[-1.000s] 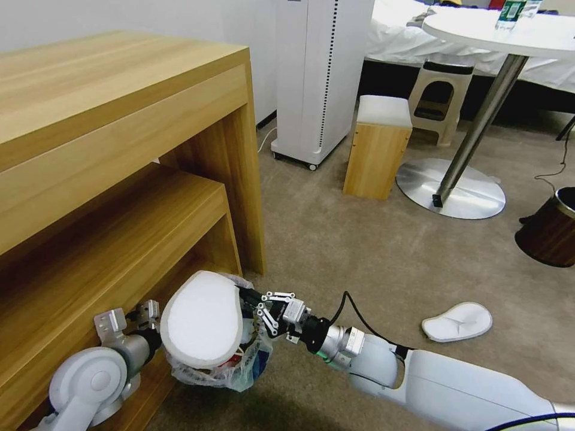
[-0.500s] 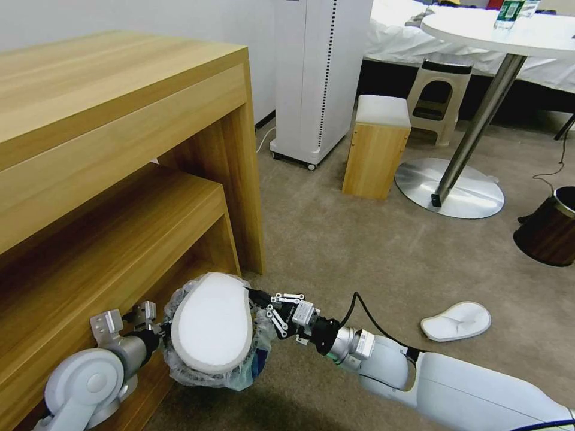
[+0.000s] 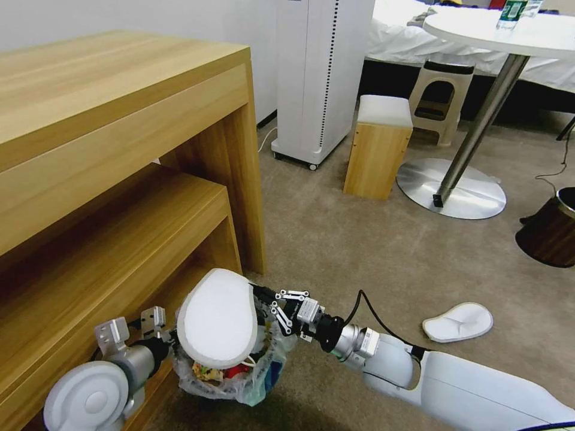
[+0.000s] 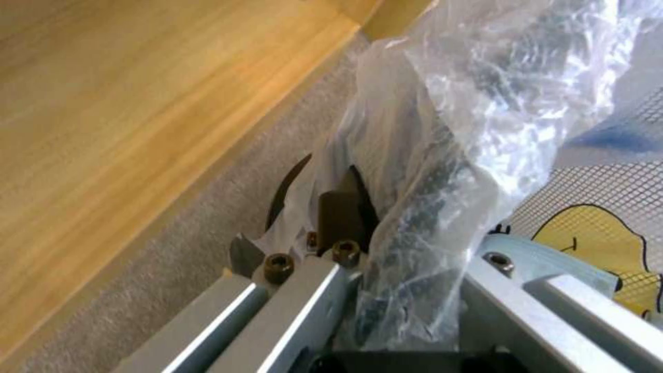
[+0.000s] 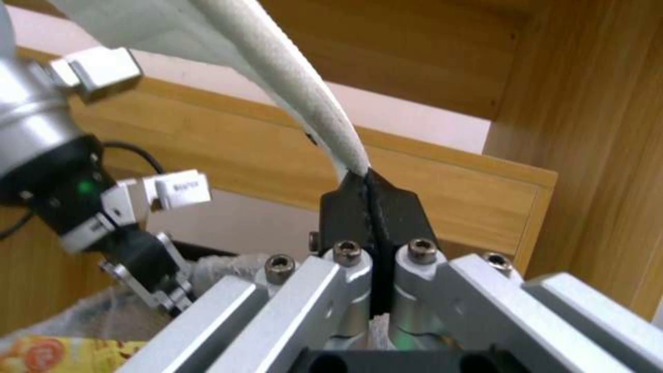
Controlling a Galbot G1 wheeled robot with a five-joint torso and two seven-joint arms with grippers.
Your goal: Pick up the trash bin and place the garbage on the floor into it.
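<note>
White arms, silver wrists, black cable, hex screws.

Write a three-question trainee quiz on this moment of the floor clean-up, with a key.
1. True or false: the right claw is shut on the edge of a white slipper held over the trash bin.
2. What does the left claw grip?
A. the desk leg
B. the trash bin's bag-lined rim
C. a paper cup
3. Fill in: a second slipper lies on the ______, apart from both arms.

Key: 1 true; 2 B; 3 floor.
</note>
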